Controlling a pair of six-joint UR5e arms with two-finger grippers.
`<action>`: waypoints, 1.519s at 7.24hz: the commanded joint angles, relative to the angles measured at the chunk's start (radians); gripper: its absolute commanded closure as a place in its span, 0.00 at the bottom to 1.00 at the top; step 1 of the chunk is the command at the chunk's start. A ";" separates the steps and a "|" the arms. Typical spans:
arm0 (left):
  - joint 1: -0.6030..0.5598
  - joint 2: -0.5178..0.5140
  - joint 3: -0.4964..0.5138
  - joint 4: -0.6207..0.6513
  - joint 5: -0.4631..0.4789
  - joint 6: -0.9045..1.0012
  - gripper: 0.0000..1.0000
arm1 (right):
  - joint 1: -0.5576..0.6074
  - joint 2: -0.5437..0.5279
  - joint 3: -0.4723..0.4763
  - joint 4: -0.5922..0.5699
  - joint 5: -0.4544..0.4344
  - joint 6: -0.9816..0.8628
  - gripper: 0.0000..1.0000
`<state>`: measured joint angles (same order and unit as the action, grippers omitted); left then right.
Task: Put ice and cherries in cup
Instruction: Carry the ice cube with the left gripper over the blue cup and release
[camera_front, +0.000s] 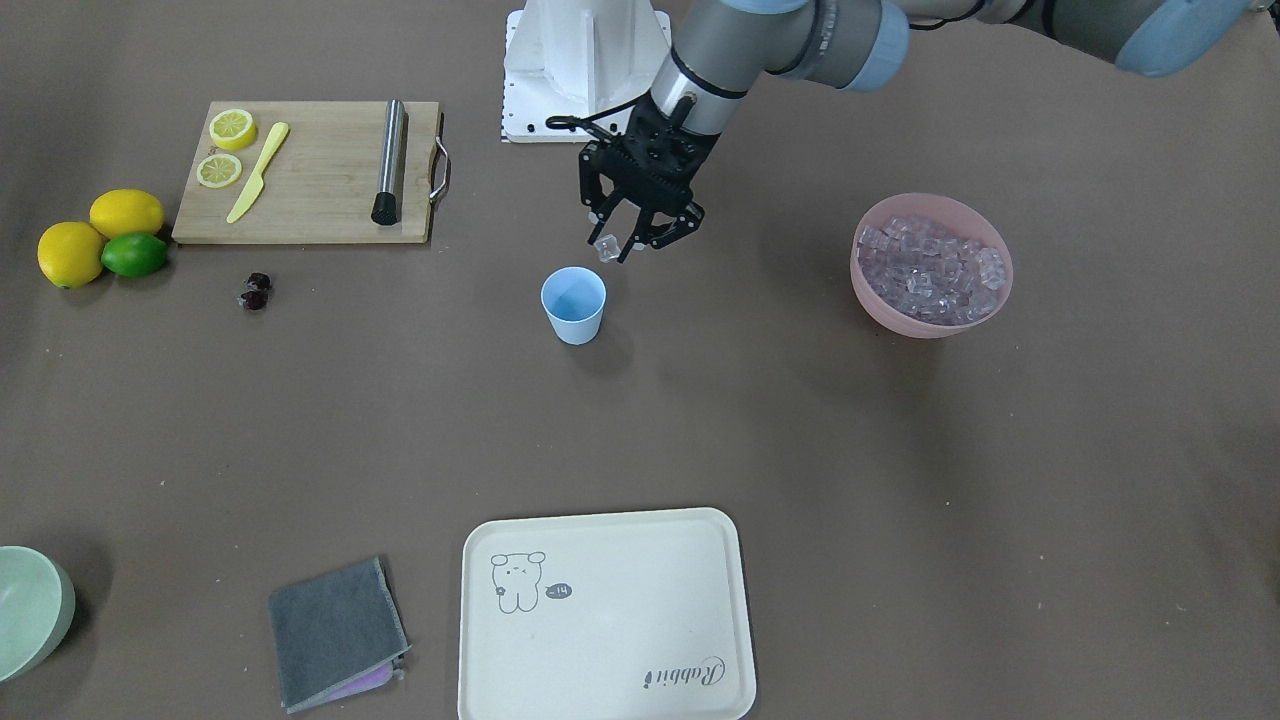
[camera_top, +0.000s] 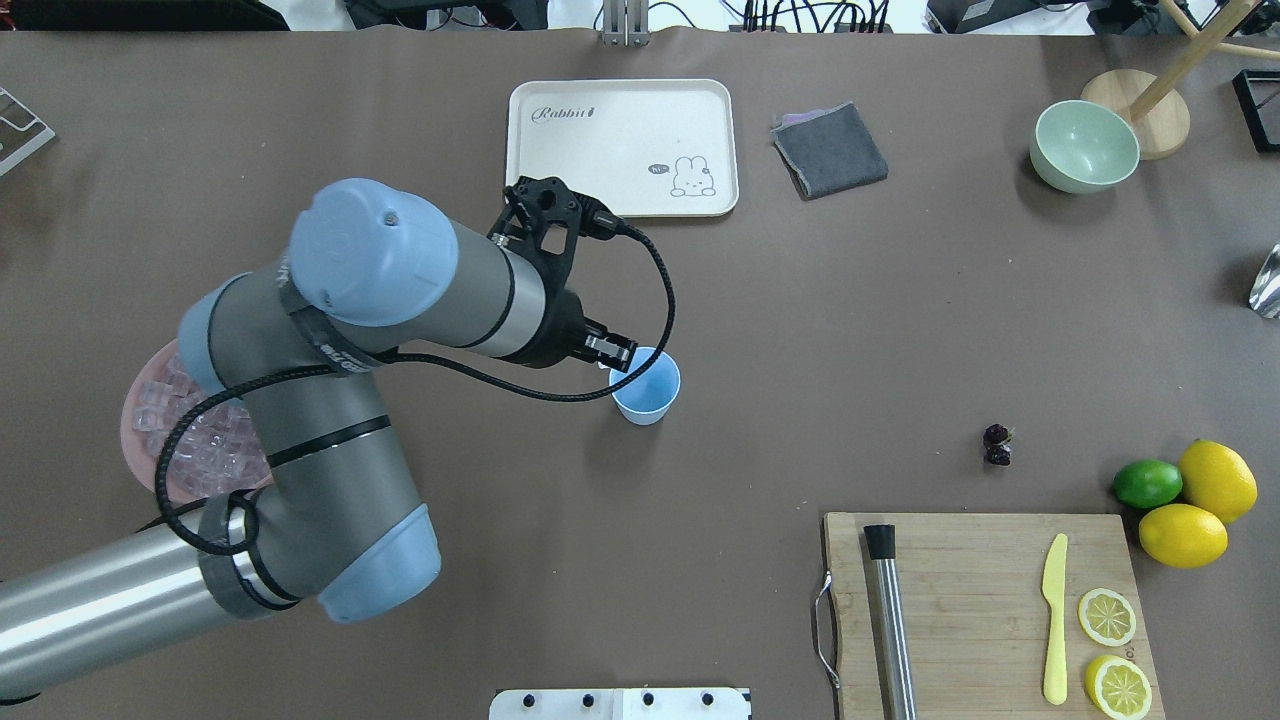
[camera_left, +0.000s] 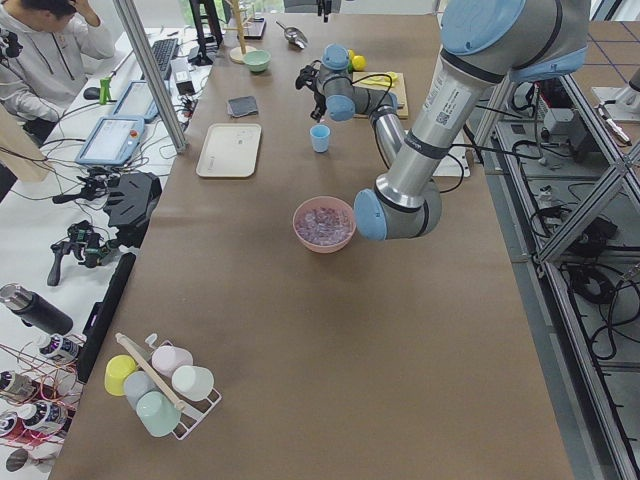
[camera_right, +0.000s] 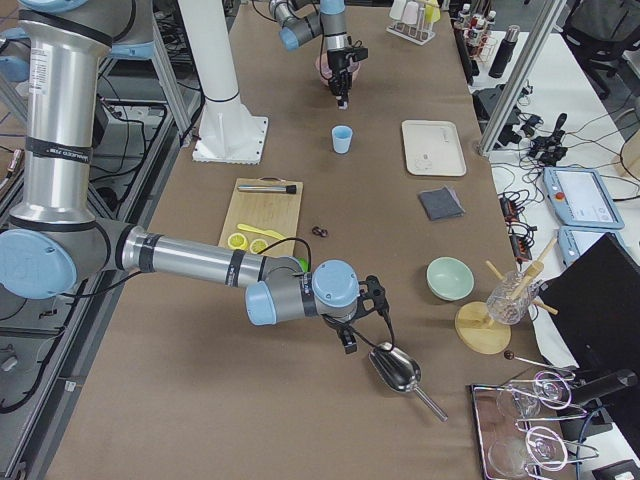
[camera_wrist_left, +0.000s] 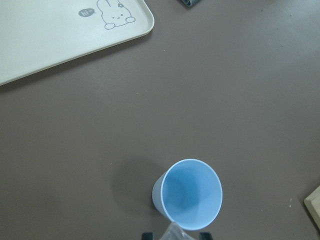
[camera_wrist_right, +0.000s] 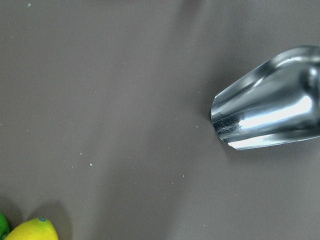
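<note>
My left gripper (camera_front: 622, 243) is shut on one clear ice cube (camera_front: 606, 247) and hangs just above the light blue cup (camera_front: 574, 305), a little off its rim toward the robot's base. In the left wrist view the cube (camera_wrist_left: 175, 233) sits at the bottom edge, right by the empty cup (camera_wrist_left: 192, 192). More ice (camera_front: 930, 265) fills the pink bowl (camera_front: 930, 325). Two dark cherries (camera_front: 255, 291) lie on the table near the cutting board. My right gripper (camera_right: 348, 338) shows only in the exterior left and right views, by a metal scoop; I cannot tell if it is open or shut.
A wooden cutting board (camera_front: 320, 180) holds lemon slices, a yellow knife and a metal muddler. Two lemons and a lime (camera_front: 100, 245) lie beside it. A cream tray (camera_front: 620, 620), a grey cloth (camera_front: 335, 630) and a pale green bowl (camera_front: 30, 610) stand at the operators' side. The scoop (camera_wrist_right: 270, 120) lies on the table.
</note>
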<state>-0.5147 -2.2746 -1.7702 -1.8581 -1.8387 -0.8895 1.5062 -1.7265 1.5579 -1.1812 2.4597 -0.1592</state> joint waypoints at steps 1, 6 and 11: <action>0.031 -0.066 0.096 -0.006 0.053 -0.019 1.00 | -0.001 0.001 -0.001 0.000 0.001 0.004 0.00; 0.031 -0.088 0.144 -0.027 0.081 -0.013 1.00 | -0.001 -0.001 -0.001 0.000 0.001 0.013 0.00; 0.031 -0.044 0.083 -0.047 0.104 -0.022 0.03 | -0.001 -0.015 -0.001 0.000 0.009 0.015 0.00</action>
<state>-0.4817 -2.3440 -1.6499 -1.9070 -1.7459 -0.9106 1.5048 -1.7399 1.5570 -1.1800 2.4686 -0.1453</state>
